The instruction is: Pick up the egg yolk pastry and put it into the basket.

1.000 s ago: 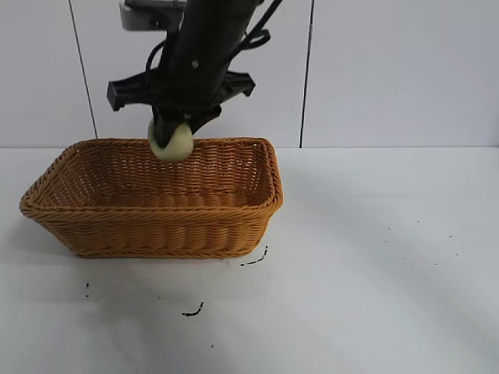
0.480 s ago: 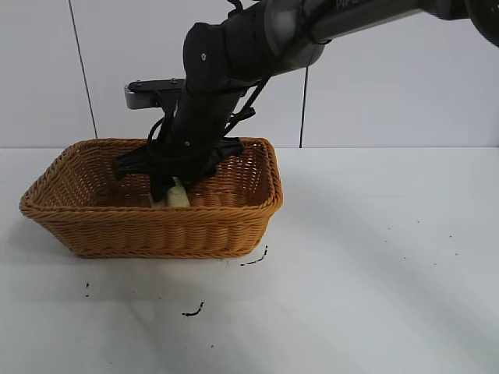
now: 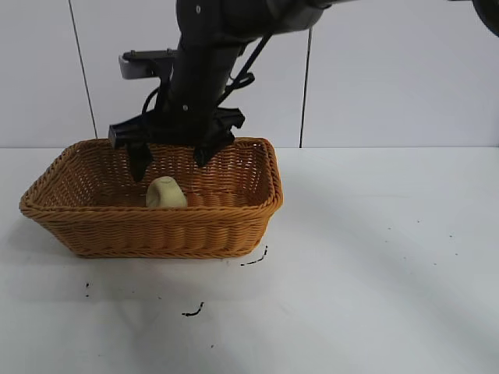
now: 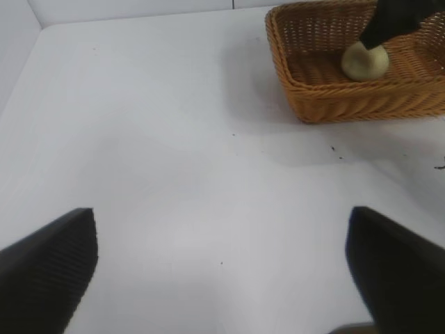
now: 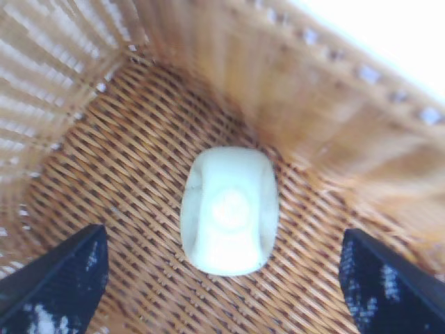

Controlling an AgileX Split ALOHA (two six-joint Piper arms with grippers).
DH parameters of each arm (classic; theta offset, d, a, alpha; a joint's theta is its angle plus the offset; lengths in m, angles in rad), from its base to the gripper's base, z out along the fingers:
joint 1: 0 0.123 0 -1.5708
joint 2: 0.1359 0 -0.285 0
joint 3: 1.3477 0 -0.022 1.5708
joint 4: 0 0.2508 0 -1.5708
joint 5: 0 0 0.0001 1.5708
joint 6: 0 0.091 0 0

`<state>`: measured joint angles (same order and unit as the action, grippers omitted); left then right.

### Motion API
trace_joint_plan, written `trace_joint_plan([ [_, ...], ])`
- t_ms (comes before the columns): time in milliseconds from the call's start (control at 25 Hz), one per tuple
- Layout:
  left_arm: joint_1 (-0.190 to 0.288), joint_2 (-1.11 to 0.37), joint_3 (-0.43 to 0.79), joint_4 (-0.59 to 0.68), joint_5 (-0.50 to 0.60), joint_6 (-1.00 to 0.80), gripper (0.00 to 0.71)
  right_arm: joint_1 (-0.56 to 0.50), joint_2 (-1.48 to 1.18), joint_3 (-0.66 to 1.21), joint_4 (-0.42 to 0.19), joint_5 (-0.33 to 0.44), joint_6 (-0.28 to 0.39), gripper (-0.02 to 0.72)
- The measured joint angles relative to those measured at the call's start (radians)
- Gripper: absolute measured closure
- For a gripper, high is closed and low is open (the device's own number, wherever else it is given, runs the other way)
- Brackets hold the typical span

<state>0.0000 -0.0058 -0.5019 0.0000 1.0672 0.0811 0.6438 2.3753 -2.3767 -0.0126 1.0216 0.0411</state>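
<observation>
The pale yellow-green egg yolk pastry (image 3: 165,192) lies on the floor of the orange-brown wicker basket (image 3: 156,227), apart from any finger. It also shows in the right wrist view (image 5: 229,210) and, far off, in the left wrist view (image 4: 364,61). My right gripper (image 3: 171,160) hangs open just above the pastry, over the basket, with its fingers (image 5: 59,282) spread wide on either side. My left gripper (image 4: 222,268) is open and empty over bare white table, far from the basket (image 4: 348,101).
The white table (image 3: 374,257) carries a few small dark marks (image 3: 253,259) in front of the basket. A white panelled wall stands behind. The basket's braided rim (image 3: 269,167) rises around the right gripper.
My right gripper lowered the pastry into the basket, let it go, and has risen a little with its fingers spread. The pastry now rests on the basket floor.
</observation>
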Motion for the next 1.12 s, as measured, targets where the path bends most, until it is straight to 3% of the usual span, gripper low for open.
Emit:
trace_joint_plan([
  [280,0.0,0.0,0.0,0.0,0.0,0.0,0.014,-0.123,0.0,-0.055,0.0,0.091,0.003,0.057],
  [760,0.0,0.0,0.0,0.0,0.0,0.0,0.014,-0.457,-0.001,-0.057,-0.004,0.157,0.003,0.057],
  [1120,0.0,0.0,0.0,0.0,0.0,0.0,0.014,-0.595,-0.016,-0.057,-0.004,0.191,0.003,0.057],
])
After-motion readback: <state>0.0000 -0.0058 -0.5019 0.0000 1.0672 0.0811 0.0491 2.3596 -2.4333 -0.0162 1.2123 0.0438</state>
